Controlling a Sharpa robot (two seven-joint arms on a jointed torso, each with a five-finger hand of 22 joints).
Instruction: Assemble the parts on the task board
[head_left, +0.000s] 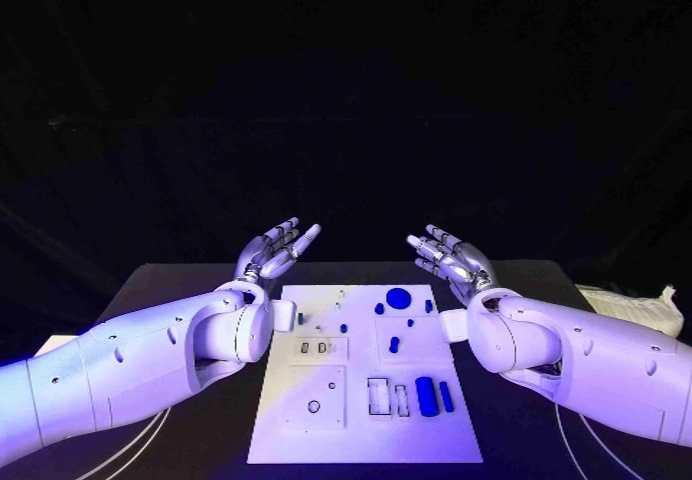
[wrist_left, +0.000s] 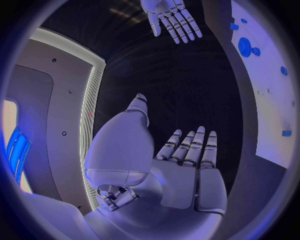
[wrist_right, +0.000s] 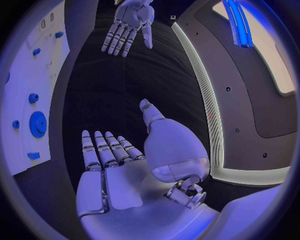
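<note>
Head view: task board (head_left: 289, 440) lies flat mid-table, long side running away from the robot. Left hand (head_left: 276, 250) is raised beyond the board's far-left corner, fingers straight and apart, holding nothing. Right hand (head_left: 450, 256) mirrors it beyond the far-right corner, fingers spread, also empty. Neither touches the board. On the board: a big round blue disc (head_left: 398, 297) near the far edge, small blue parts beside it and toward the board's middle, e.g. a short upright blue bar (head_left: 394, 344). Near the board's near-right corner a wide blue block (head_left: 426, 393) sits just beside a thin blue strip (head_left: 446, 397), next to pale rectangular slots (head_left: 378, 395). Crumpled white bag (head_left: 635, 305) lies off the board's right side, at the table edge.

Left wrist view: left hand (wrist_left: 187, 170) palm flat, fingers (wrist_left: 199, 142) extended side by side, thumb out, nothing in it. Right hand (wrist_left: 170, 17) shows across from it, fingers splayed, empty. Board (wrist_left: 275, 115) runs along one side w/ the blue disc (wrist_left: 244, 46) and small blue parts on it; hands well apart from the board.

Right wrist view: right hand (wrist_right: 128, 175) flat-palmed, fingers (wrist_right: 100, 150) straight, thumb out, empty. Left hand (wrist_right: 129, 22) opposite, fingers spread, holding nothing. Board (wrist_right: 19, 75) along one side, toothed blue disc (wrist_right: 38, 124) on it w/ smaller blue parts round it.
</note>
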